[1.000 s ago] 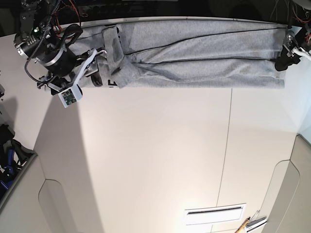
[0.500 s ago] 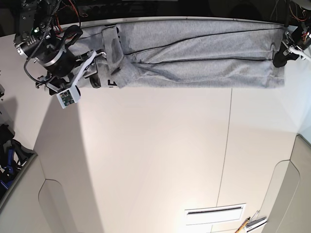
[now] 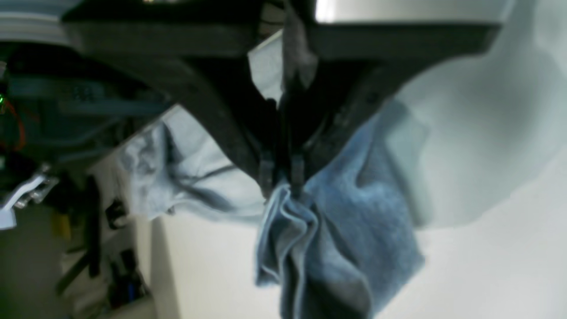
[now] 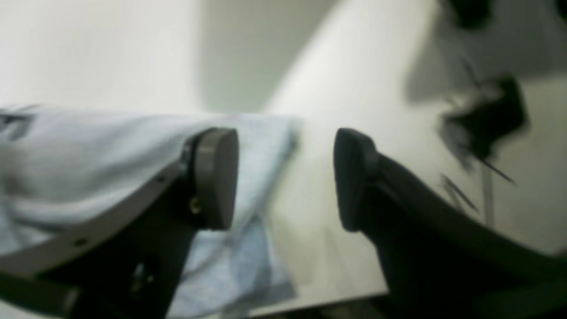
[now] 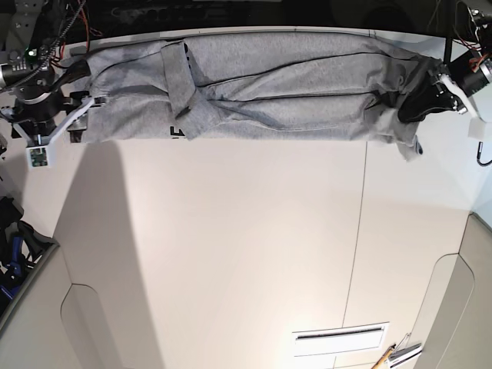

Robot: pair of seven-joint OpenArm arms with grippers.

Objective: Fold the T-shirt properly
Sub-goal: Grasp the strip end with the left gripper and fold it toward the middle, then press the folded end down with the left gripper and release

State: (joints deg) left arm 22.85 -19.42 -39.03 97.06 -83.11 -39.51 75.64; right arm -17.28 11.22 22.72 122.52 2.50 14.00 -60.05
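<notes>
The grey T-shirt (image 5: 292, 77) lies as a long band along the table's far edge, with black lettering (image 5: 177, 132) peeking out near its left part. My left gripper (image 5: 415, 104) is shut on the shirt's right end, which is bunched and drawn inward. The left wrist view shows its closed fingertips (image 3: 283, 177) pinching folds of fabric (image 3: 336, 248) that hang below. My right gripper (image 5: 81, 111) is open at the shirt's left end. In the blurred right wrist view it (image 4: 283, 177) is open, one finger (image 4: 217, 177) over the shirt (image 4: 88, 155), the other over bare table.
The white table (image 5: 246, 231) has a seam (image 5: 357, 231) running front to back. A slotted plate (image 5: 338, 338) and small tools (image 5: 396, 355) lie near the front right. A dark bin with clutter (image 5: 15, 254) stands off the left edge.
My right arm has moved left from the collar area to the shirt's left end. My left gripper has pulled the right end inward and forward, bunching it.
</notes>
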